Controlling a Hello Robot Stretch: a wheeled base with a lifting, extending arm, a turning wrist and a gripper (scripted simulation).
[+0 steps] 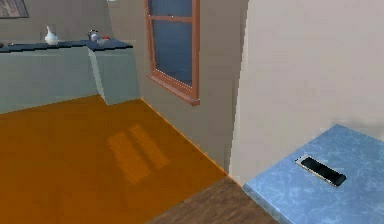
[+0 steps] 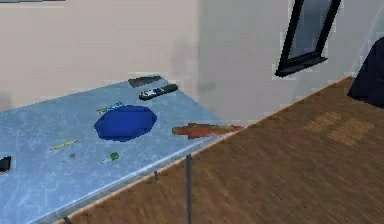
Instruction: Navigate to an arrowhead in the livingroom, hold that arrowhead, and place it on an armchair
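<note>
The robot is standing beside the table (image 2: pixel 50 125), hunting the arrowhead: it is probably lying among the small bits by the blue dish (image 2: pixel 125 122), or it is the brown sliver (image 2: pixel 205 129) at the table's corner; which, I cannot tell. Edging closer slowly is looking wisest. How the gripper's fingers are standing I cannot tell.

Nothing of the robot's own body in sight.

A round blue dish (image 2: pixel 125 123) is set on the pale blue tabletop (image 2: pixel 40 170); a dark flat remote (image 2: pixel 158 92) is laid behind it, nearer the cream wall (image 2: pixel 90 40).
</note>
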